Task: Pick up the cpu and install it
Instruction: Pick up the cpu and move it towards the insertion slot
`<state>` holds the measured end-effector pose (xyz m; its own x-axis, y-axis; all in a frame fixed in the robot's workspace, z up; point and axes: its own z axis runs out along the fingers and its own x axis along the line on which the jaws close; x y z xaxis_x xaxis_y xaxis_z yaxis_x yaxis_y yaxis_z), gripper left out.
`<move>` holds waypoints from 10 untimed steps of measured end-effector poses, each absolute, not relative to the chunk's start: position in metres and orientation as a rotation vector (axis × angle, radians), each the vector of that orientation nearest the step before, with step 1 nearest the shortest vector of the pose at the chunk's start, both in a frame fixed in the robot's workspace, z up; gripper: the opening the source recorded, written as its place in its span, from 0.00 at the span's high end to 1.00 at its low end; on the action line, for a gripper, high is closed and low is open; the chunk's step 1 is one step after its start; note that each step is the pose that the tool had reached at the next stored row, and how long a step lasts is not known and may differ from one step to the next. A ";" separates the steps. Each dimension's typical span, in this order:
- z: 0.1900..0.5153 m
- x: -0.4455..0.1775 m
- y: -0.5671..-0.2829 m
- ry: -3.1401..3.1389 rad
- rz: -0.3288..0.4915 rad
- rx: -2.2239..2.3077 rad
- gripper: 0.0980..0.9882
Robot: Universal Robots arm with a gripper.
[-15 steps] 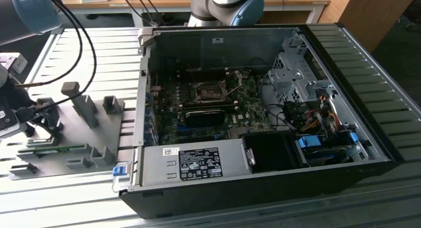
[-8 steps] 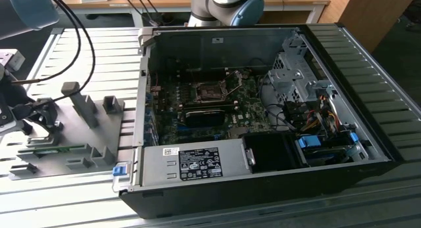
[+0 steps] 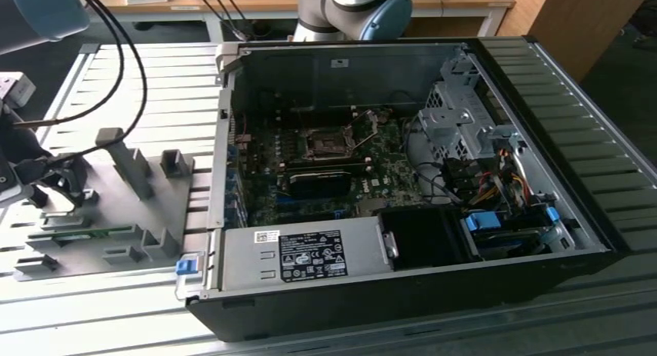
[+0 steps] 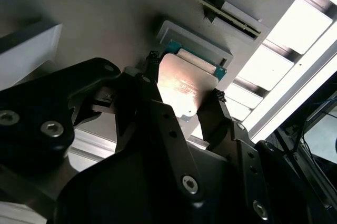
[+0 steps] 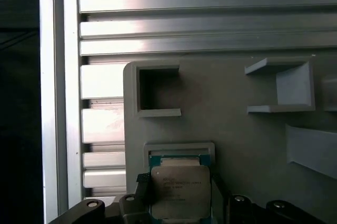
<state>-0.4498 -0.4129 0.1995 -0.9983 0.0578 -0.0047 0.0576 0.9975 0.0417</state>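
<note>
Open PC case [image 3: 411, 294] lies on its side on the slatted aluminium table [image 3: 616, 179], motherboard [image 3: 308, 187] exposed, black CPU socket [image 3: 328, 146] near the board's centre. The grey fixture plate [image 3: 200, 206] sits beside the case on the exterior view's left. The arm [image 3: 23, 168] is down over that plate's far-left part, well apart from the case, wrist pointing at the plate. The gripper [image 4: 183, 91] is mostly open: black fingertips [image 4: 151, 84] sit against two opposite edges of the cpu [image 4: 181, 84], clamping it. In the first wrist view the cpu [image 5: 179, 190], silver top facing the camera, is at the grey nest [image 5: 179, 147] on the plate, overlapping its near edge. Can't tell if it's lifted clear or seated.
</note>
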 end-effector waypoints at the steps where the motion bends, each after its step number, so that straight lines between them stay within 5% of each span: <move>1: 0.200 -0.450 -0.413 3.133 0.065 0.090 0.50; 10: 0.204 -0.450 -0.413 3.134 0.065 0.091 0.50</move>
<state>-0.4498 -0.4129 0.2045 -0.9983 0.0578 -0.0048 0.0576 0.9975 0.0418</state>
